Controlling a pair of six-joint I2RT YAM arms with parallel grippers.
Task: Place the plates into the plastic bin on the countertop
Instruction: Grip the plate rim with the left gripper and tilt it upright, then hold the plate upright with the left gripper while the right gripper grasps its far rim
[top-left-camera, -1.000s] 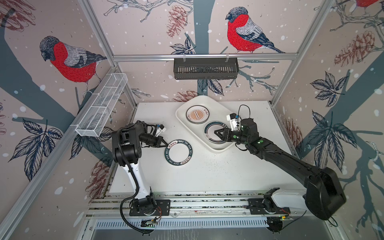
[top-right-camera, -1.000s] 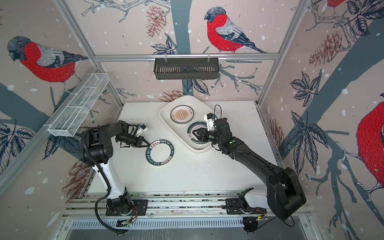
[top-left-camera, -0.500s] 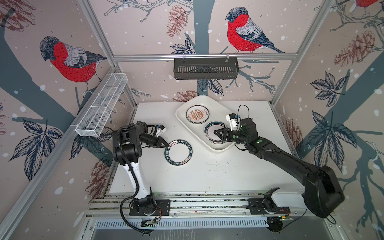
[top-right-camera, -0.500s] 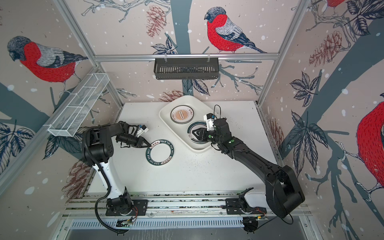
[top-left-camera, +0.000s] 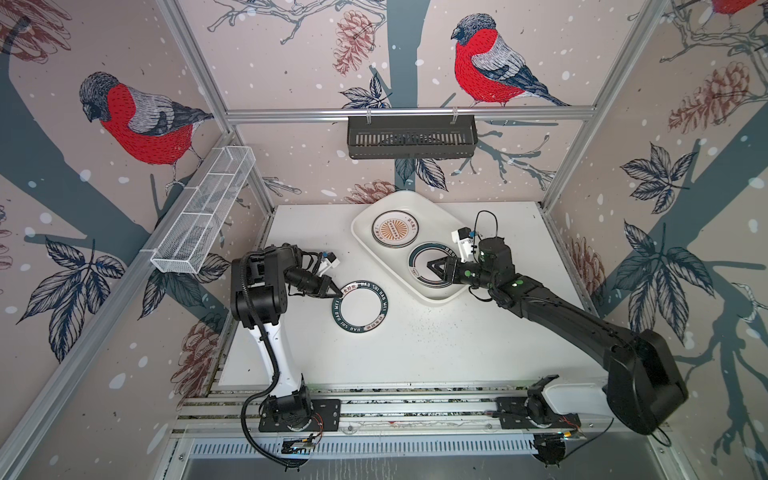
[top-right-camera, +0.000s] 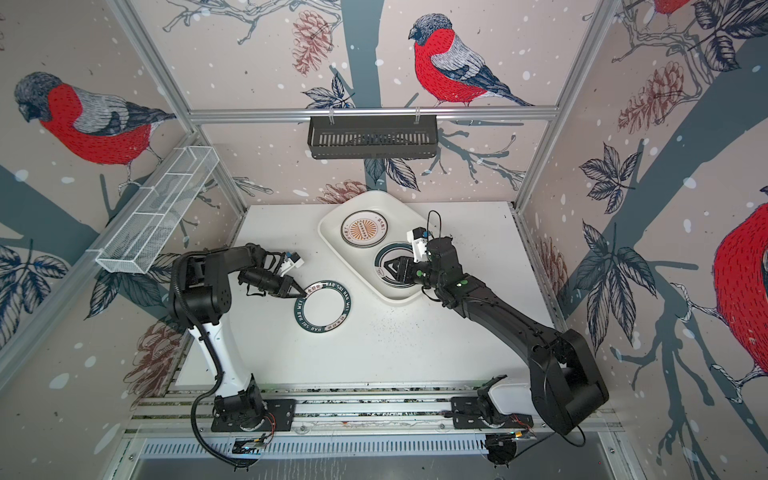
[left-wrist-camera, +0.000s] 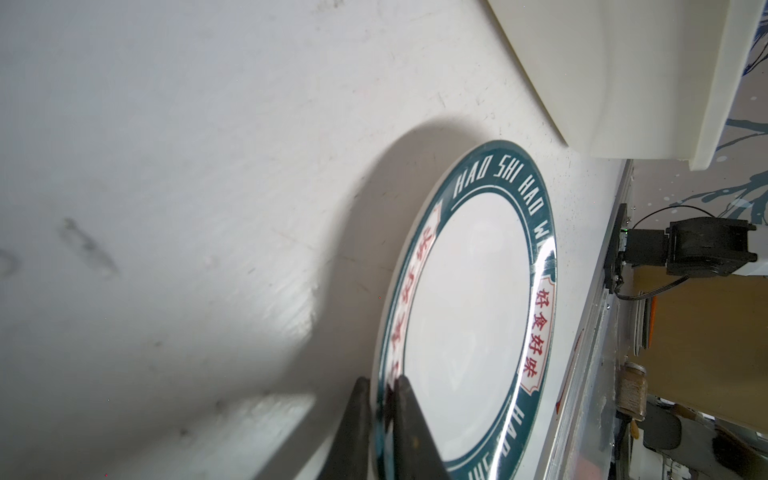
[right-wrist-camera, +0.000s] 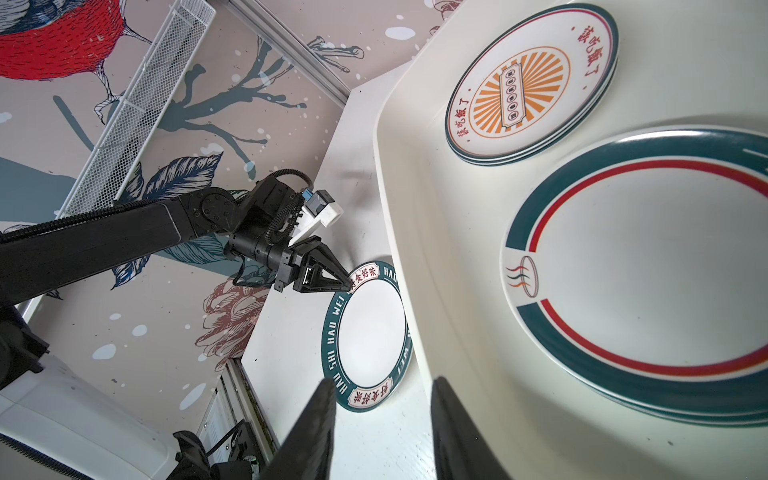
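The left gripper (top-left-camera: 337, 294) was clamped on the rim of the lettered plate (top-left-camera: 360, 306), one finger (left-wrist-camera: 357, 415) on either side of it in the left wrist view; that plate was on the countertop (top-left-camera: 415, 345) near the bin (top-left-camera: 390, 272), outside it. The right gripper (top-left-camera: 431, 266) hung over the bin with its jaws apart and empty, above the ringed plates (top-left-camera: 420, 276) stacked inside, and a sunburst stack (top-left-camera: 394, 228) sat beside those toward the bin's far end.
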